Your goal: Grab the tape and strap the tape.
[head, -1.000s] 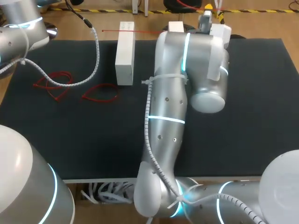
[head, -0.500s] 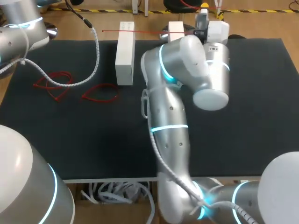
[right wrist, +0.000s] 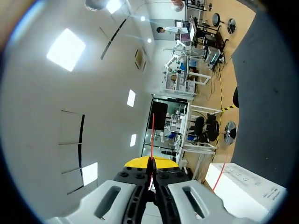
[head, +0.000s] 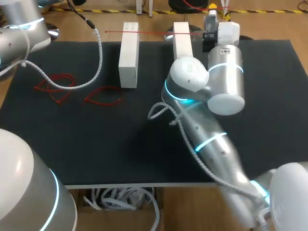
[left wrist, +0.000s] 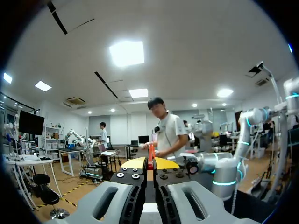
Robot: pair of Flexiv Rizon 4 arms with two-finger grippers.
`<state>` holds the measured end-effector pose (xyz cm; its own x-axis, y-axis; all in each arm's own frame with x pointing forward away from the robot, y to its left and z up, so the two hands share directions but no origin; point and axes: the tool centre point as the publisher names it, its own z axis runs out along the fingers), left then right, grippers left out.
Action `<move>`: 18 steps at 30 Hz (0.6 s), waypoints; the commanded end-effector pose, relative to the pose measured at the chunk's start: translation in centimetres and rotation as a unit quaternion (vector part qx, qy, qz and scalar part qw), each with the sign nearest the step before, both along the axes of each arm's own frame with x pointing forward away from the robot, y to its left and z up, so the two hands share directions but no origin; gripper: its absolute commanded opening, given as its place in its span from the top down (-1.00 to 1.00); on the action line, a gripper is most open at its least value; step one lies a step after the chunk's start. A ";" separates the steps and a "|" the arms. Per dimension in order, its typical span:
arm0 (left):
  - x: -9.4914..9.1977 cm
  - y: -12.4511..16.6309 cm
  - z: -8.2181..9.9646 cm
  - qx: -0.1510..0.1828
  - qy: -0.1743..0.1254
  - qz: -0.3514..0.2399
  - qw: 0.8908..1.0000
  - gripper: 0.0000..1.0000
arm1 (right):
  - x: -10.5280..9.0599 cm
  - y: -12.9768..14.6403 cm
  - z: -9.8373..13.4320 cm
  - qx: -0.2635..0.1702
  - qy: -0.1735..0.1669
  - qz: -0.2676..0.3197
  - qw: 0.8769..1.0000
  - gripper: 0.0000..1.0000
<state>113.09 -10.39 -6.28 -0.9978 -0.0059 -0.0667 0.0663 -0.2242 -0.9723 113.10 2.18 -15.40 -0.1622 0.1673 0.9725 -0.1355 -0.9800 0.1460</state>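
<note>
Strapping step, I reckon: right gripper (right wrist: 152,162) and left gripper (left wrist: 150,162) each pinch thin red tape (head: 144,32), with a separate strip lying across two white rectangular blocks (head: 128,57) at the far edge, so next needs a steady tightening pull.

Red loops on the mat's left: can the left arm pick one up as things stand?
Probably not yet: the left gripper is shut on a red strap; otherwise only its cable crosses the loops.
</note>
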 end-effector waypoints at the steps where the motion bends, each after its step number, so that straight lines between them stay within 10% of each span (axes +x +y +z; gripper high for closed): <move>1: 0.1 0.0 0.0 0.000 -0.001 -0.001 1.000 1.00 | -0.1 -0.3 0.7 -0.003 0.016 0.000 1.000 1.00; 18: 0.1 0.0 0.0 0.000 -0.001 -0.001 1.000 1.00 | -0.3 -0.5 0.8 -0.022 0.012 -0.019 1.000 1.00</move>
